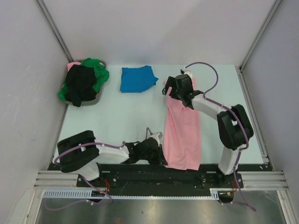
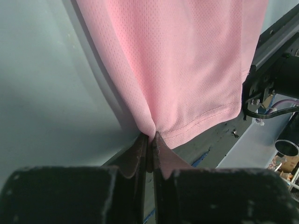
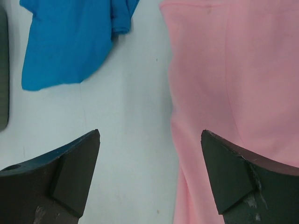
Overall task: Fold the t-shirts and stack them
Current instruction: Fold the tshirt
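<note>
Jaws of the left gripper (image 2: 148, 140) are clenched on the light pink t-shirt (image 2: 187, 60). They pinch a small fold of cloth at the hem, and the fabric gathers into a point exactly where the two fingers meet. From this point the shirt spreads away from the gripper, with the stitched hem running to the right along the near edge of the bench (image 2: 42, 84).

Jaws of the right gripper (image 3: 150, 140) are released and stand wide apart, with nothing between them. One finger is over the bare bench (image 3: 131, 93), the other is over the left border of the pink cloth (image 3: 224, 84). If they touch the cloth or only hang above it, I cannot tell.

In the top view the left gripper (image 1: 156, 150) is low at the near side and the right gripper (image 1: 175, 88) is at the far end of the same shirt. The light pink t-shirt (image 1: 182, 130) lies between them as a long narrow strip, from the far part of the bench (image 1: 117, 116) to its near edge.

Just left of the right gripper lies the blue t-shirt (image 1: 138, 78) – folded, flat on the bench, apart from the pink one. More to the left, in the far left corner, the grey basket (image 1: 95, 100) holds the green t-shirt (image 1: 100, 70) and the black t-shirt (image 1: 80, 84) – both crumpled, the black one on top.
</note>
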Controlling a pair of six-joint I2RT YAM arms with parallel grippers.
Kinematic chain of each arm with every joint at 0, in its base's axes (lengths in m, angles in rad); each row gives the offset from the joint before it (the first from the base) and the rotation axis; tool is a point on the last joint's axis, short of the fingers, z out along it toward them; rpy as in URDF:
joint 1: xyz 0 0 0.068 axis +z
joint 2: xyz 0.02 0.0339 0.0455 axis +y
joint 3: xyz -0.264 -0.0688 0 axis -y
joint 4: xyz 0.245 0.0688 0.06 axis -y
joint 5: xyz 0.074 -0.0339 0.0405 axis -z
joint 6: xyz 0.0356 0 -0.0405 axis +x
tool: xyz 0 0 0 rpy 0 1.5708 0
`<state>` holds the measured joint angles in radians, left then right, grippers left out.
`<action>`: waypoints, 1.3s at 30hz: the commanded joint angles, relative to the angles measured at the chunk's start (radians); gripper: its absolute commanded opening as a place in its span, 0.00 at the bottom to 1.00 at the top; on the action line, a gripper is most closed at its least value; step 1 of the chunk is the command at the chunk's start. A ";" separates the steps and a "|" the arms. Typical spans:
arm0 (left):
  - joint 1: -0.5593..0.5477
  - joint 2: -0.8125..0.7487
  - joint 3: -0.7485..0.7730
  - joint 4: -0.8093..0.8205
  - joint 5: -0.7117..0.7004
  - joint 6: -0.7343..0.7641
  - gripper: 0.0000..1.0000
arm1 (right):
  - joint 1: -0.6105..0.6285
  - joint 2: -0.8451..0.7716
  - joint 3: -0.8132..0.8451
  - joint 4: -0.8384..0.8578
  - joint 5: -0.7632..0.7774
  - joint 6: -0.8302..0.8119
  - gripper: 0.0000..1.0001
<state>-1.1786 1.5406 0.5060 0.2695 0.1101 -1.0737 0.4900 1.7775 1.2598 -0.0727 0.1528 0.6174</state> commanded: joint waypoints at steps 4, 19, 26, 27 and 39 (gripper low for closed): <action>-0.009 0.038 0.026 -0.013 0.007 0.024 0.11 | -0.056 0.239 0.157 0.240 -0.117 0.013 0.90; -0.010 0.067 0.058 -0.018 0.045 0.072 0.12 | -0.054 0.480 0.460 0.220 -0.170 -0.048 0.87; -0.010 0.079 0.054 -0.013 0.048 0.072 0.12 | -0.057 0.545 0.506 0.200 -0.153 -0.048 0.87; -0.010 0.082 0.054 -0.010 0.049 0.070 0.12 | -0.059 0.551 0.512 0.194 -0.153 -0.047 0.87; -0.009 0.093 0.057 -0.013 0.053 0.075 0.12 | -0.070 0.571 0.481 0.177 -0.093 -0.065 0.87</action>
<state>-1.1828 1.6176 0.5499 0.2714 0.1818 -1.0275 0.4294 2.3356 1.7245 0.1074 0.0208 0.5793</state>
